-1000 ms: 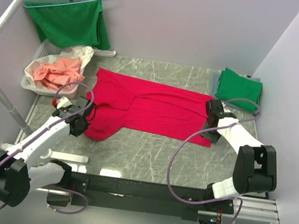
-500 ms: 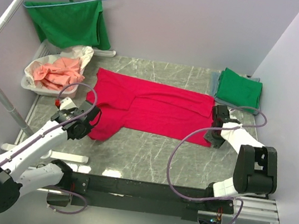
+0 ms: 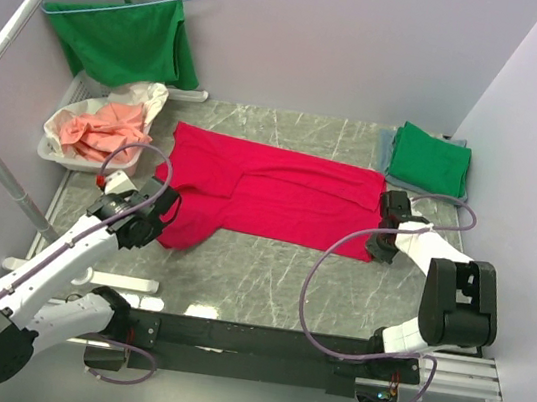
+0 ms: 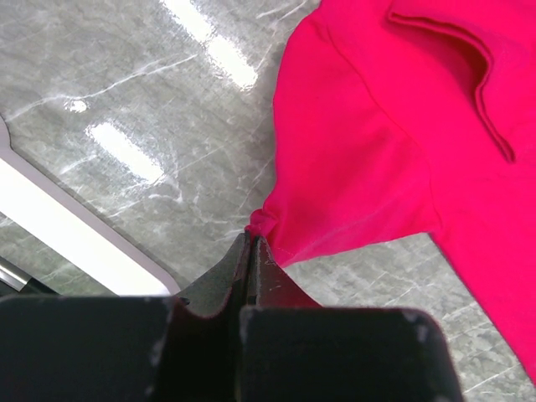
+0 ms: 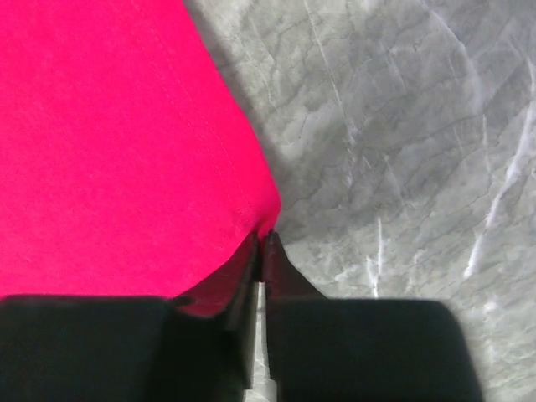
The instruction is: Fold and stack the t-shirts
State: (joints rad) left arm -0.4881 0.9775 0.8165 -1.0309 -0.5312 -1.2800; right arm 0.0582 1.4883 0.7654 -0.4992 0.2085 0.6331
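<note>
Crimson cotton fills the middle of the marble-patterned table [image 3: 268,272] in the top view. The red t-shirt [image 3: 279,198] lies partly folded, its far side turned in, sleeves to the left and hem to the right. The left gripper [image 3: 141,220] sits at its near left sleeve, the right gripper [image 3: 383,244] at its near right hem corner. A folded green t-shirt [image 3: 431,160] rests at the far right on a grey one [image 3: 390,164], of which only an edge shows. Neither grip can be read from here, because the wrists hide the fingertips.

In the left wrist view the jaws are clenched on a puckered tip of the sleeve. Only a small pinch of cloth is caught, so I judge a slow, low lift wise, lest it slip out.

In the right wrist view the jaws are clamped on the very corner of the hem, with cloth to the left and bare table to the right. For a clean fold, both arms should rise together and carry the near edge over to the far edge, with the cloth taut between them. How many layers each pinch holds cannot be made out.
</note>
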